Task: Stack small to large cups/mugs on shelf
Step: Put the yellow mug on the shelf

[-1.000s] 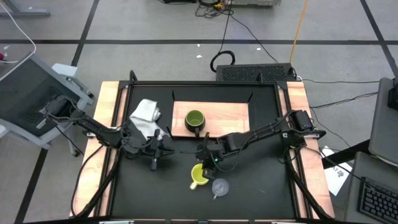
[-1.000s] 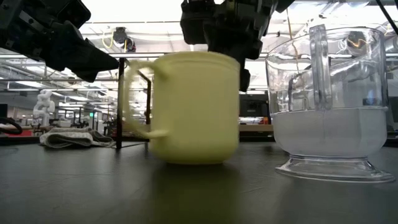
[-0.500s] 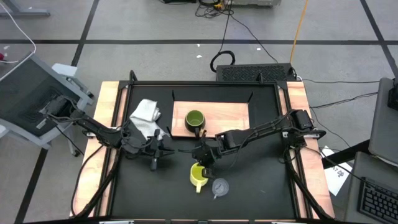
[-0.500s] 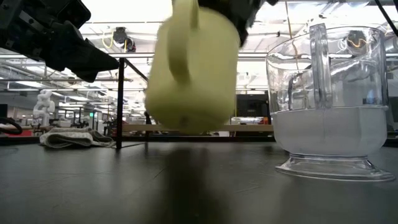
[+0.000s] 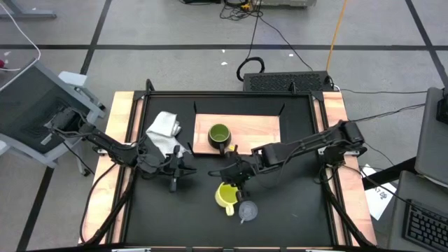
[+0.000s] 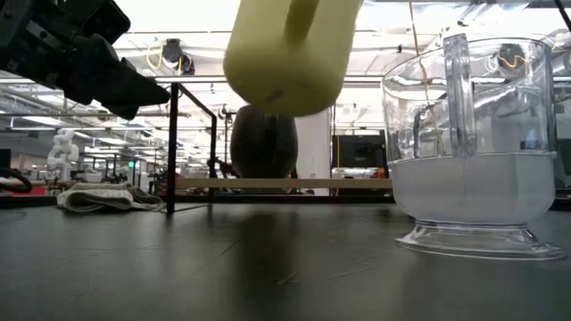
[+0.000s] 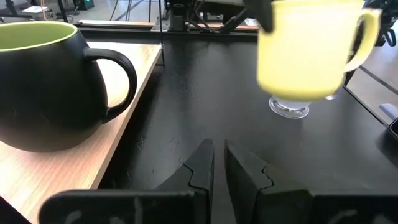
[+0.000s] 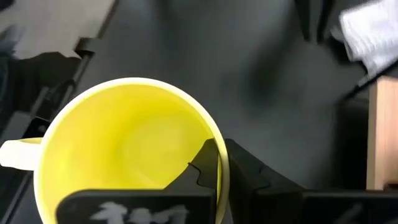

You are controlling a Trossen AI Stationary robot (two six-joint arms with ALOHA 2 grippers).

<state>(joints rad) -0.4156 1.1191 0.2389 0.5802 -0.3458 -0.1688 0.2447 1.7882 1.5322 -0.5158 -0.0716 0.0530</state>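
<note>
My right gripper (image 5: 236,182) is shut on the yellow mug (image 5: 225,194), which hangs above the black table, in front of the shelf (image 5: 260,130). The dark green mug (image 5: 219,135) stands by its base on the light-wood shelf, near the shelf's front edge. The clear glass cup (image 5: 248,210) stands on the table just to the near right of the yellow mug. My left gripper (image 5: 186,170) is shut and empty, low over the table to the left of the yellow mug; it also shows in the left wrist view (image 7: 219,149). My right gripper holds the yellow mug by its rim (image 8: 219,144), on the side away from the handle (image 8: 15,155), one finger inside and one outside. The fingers come from above, slanting from the table's right. The mug hangs lifted clear (image 6: 290,53), slightly tilted, mouth up.
A white cloth (image 5: 165,129) lies at the far left, by the shelf's left end. Black metal brackets (image 6: 171,147) stand at the shelf's corners. Bare black table lies between my left gripper and the yellow mug.
My right gripper has gone up with the yellow mug and a little toward the shelf. The mug has been lifted clear of the table, has tipped slightly, and its handle has swung round from the left toward the table's near edge.
</note>
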